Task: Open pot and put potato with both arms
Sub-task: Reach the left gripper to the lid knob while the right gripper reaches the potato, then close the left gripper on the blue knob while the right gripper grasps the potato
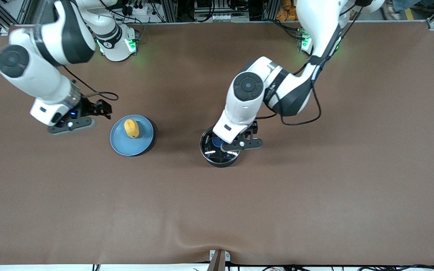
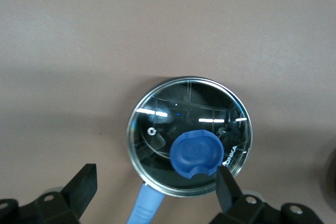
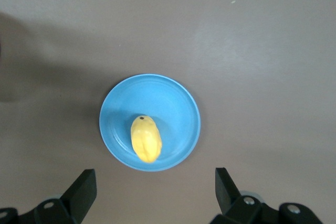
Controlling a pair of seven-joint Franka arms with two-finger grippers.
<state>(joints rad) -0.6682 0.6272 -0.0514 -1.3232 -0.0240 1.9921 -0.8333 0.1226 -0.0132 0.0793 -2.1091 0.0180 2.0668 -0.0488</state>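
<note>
1. The pot (image 1: 220, 152) stands near the middle of the table (image 1: 315, 195), its clear glass lid (image 2: 190, 135) seated on the rim and covering the mouth.
2. The lid's blue knob (image 2: 197, 153) sits off-centre on the glass, and the pot's long blue handle (image 2: 146, 205) juts out from under the lid's edge in the left wrist view.
3. The left gripper (image 1: 229, 146) hangs directly over the lid, fingers spread wide and holding nothing; in the left wrist view one fingertip (image 2: 227, 184) shows just beside the knob, the other (image 2: 83, 184) well out over the bare table.
4. The potato (image 1: 131, 128) lies on a flat light-blue plate (image 1: 141, 145), which rests on the table toward the right arm's end, well apart from the pot.
5. The right gripper (image 1: 102, 109) is over the table just beside the plate, toward the right arm's end, fingers (image 3: 84, 187) spread apart and empty.
6. In the right wrist view the potato lies inside the plate's rim, near the edge that faces the gripper.
</note>
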